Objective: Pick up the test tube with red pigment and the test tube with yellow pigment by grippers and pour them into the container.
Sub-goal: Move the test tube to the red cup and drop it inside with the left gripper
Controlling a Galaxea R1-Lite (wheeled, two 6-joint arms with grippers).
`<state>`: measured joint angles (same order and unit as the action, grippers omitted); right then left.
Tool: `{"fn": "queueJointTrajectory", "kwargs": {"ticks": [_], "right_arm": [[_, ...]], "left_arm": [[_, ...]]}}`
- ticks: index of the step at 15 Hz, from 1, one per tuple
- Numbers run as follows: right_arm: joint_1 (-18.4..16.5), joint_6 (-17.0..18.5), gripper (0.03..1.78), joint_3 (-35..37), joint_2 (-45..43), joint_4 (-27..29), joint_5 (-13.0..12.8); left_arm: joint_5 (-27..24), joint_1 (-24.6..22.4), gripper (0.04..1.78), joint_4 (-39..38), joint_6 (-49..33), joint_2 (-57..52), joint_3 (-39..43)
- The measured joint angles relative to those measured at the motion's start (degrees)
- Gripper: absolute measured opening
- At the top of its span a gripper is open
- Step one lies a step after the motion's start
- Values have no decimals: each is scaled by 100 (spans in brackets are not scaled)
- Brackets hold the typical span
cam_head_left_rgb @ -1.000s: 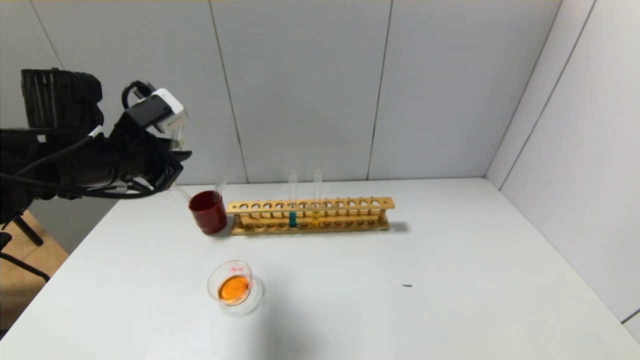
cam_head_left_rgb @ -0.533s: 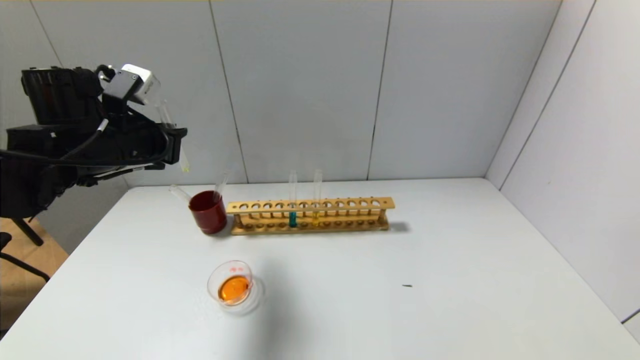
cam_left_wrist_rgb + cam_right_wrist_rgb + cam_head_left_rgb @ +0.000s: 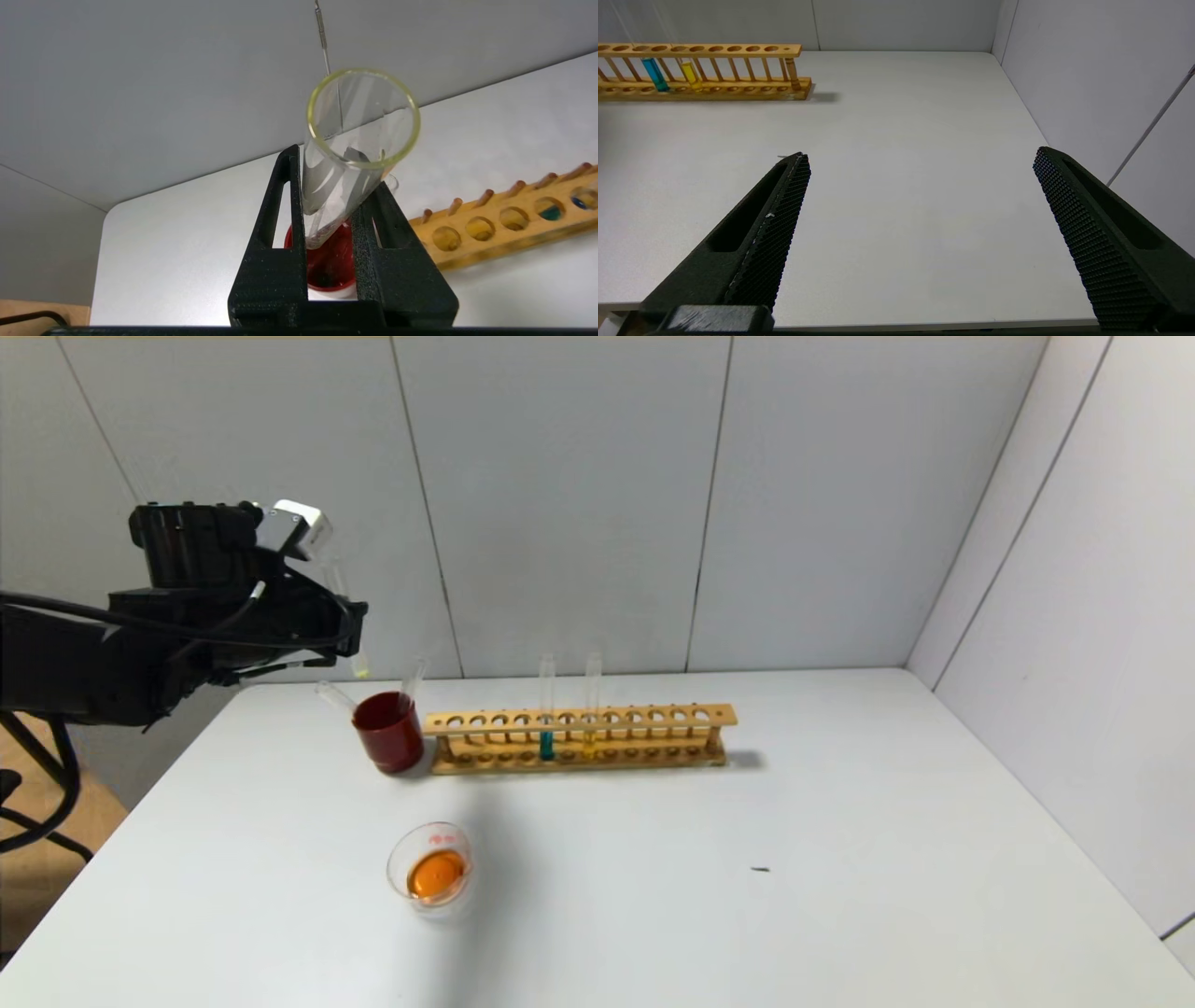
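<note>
Yellow-tinted test tube (image 3: 348, 154): a thin clear glass tube with a yellowish rim and only a trace of yellow at its rounded tip, which shows below the fingers in the head view (image 3: 358, 665). It hangs nearly upright, slightly tilted, pinched by the left end effector (image 3: 330, 224) above the dark red cup (image 3: 388, 732), which stands on the worktop (image 3: 747, 896) at the left end of the wooden rack (image 3: 579, 737). Two clear tubes lean in that cup. In the rack stand a teal tube (image 3: 547, 719) and another yellow tube (image 3: 592, 714). Nearer the robot sits the container (image 3: 431, 870), a low clear dish with faint red print, holding orange liquid. The right end effector (image 3: 920, 233) hovers over bare worktop, fingers spread wide.
</note>
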<state>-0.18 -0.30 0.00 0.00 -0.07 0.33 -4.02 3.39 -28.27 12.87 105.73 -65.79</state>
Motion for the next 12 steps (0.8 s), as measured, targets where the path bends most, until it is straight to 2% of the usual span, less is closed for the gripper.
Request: {"fn": "queueJointTrajectory", "kwargs": {"ticks": [5,12], "right_arm": [[-2,-2,175,0,0,0,0],[-2,0,175,0,0,0,0]], "left_arm": [[-33,-34,32,85,-194,585,-474],[-49,-194,32,1011,-571,1081,-1143]]}}
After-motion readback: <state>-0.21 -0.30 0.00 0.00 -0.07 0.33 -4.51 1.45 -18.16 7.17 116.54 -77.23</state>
